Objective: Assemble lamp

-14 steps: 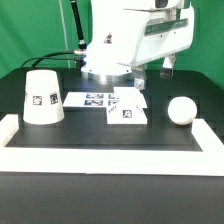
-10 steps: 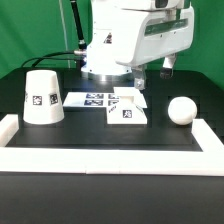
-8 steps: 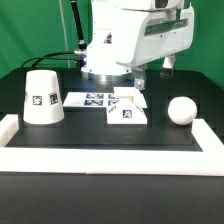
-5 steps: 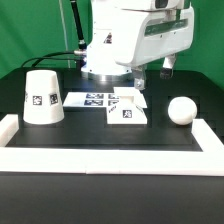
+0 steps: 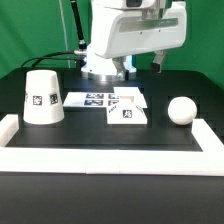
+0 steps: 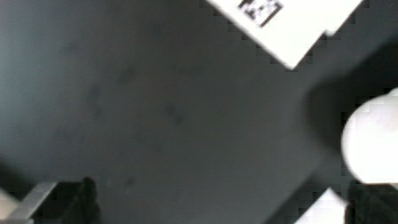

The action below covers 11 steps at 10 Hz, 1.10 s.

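The white cone shade (image 5: 42,97) stands on the black table at the exterior view's left. The flat square base plate (image 5: 127,111) lies in the middle, and its tagged corner shows in the wrist view (image 6: 285,25). The ball bulb (image 5: 181,109) rests at the exterior view's right, and it is a white blur in the wrist view (image 6: 374,140). My gripper (image 5: 142,67) hangs above the table in front of the base plate. It is open and empty, with dark fingers (image 6: 57,200) wide apart over bare table.
The marker board (image 5: 95,99) lies flat between the shade and the base plate. A raised white rim (image 5: 100,152) frames the table's front and sides. Black cables run behind the arm at the back left.
The arm's head has shifted toward the exterior view's left. The shade, base plate and bulb have not moved.
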Each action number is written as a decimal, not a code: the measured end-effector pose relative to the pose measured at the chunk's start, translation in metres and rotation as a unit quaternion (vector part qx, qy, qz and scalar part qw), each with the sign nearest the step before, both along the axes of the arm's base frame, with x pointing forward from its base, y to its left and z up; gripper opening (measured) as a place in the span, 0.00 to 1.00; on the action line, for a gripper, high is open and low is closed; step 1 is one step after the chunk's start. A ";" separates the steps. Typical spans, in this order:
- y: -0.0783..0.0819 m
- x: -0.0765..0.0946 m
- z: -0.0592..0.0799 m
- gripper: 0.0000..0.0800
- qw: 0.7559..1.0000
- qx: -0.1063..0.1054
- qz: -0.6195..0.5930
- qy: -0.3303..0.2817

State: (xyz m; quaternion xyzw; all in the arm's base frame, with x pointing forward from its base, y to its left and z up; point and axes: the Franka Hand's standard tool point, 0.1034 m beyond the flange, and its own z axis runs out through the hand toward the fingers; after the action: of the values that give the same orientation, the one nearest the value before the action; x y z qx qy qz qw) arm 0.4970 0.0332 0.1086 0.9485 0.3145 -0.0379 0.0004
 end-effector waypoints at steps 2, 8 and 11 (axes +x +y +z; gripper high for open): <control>-0.007 -0.006 -0.006 0.88 1.000 0.001 -0.006 0.000; -0.016 -0.033 -0.015 0.88 0.993 -0.005 -0.116 -0.014; -0.020 -0.046 -0.026 0.88 0.985 0.009 -0.173 0.003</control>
State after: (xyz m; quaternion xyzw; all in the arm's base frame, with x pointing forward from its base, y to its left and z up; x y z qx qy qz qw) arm 0.4509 0.0133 0.0828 0.9884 0.1464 -0.0374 -0.0152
